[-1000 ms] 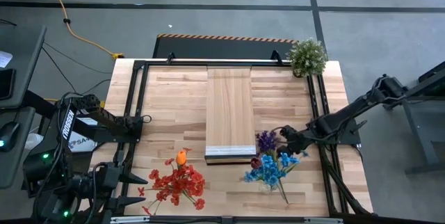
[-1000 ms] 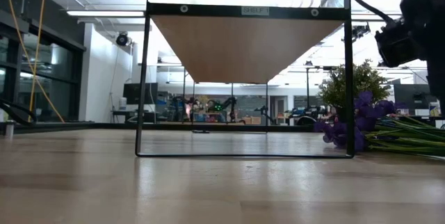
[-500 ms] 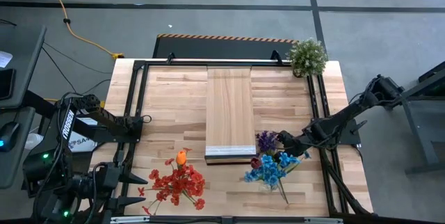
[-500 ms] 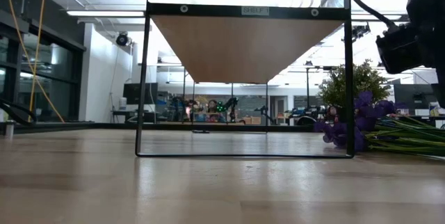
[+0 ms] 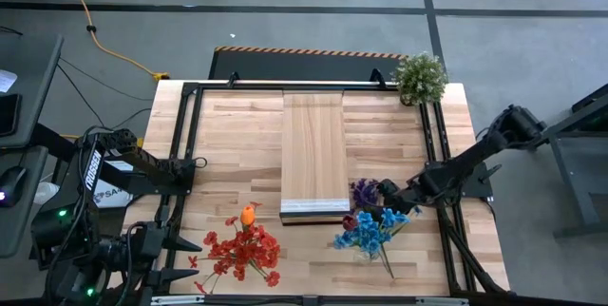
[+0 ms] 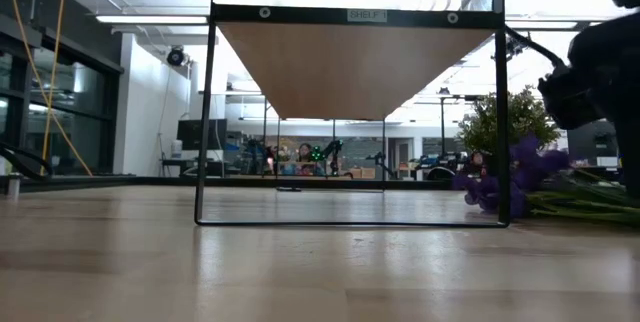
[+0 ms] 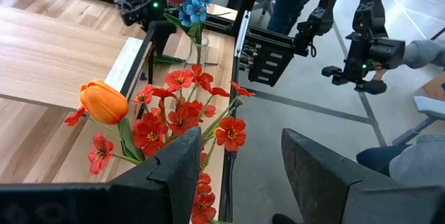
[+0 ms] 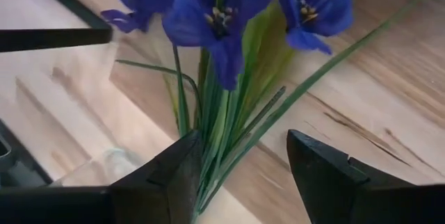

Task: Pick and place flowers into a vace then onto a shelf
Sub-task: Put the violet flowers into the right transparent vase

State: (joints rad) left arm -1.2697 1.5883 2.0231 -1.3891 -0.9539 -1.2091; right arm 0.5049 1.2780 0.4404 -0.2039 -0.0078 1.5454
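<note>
Right then, the right gripper (image 5: 385, 190) held its two dark fingers (image 8: 174, 175) spread apart, with the thin green stems of the purple-blue artificial flowers (image 8: 222, 15) running up through the gap between them; whether the pads touched the stems could not be told. In the high view that gripper sat in the lower right part of the frame, just beside the purple heads (image 5: 364, 192), which lay on the slatted wooden tabletop (image 5: 228, 144) next to the pale front edge of the long light-wood shelf board (image 5: 313, 149). In the low view those purple flowers (image 6: 520, 177) lay flat at the right edge, heads toward the middle and stems running out to the right.

Just below them in the high view, a bunch of light-blue flowers with a dark maroon head (image 5: 366, 232) stood in a small clear glass vase (image 7: 198, 45), with a stem trailing toward the lower right.

The left gripper (image 7: 240, 175) waited at the lower left, fingers apart and gripping nothing. Beyond it stood the red flowers (image 5: 242, 254) and an orange tulip-like bloom (image 5: 248, 216), heads spread out in all directions.

A bushy pale-green potted plant (image 5: 420, 78) stood at the table's upper right corner.
</note>
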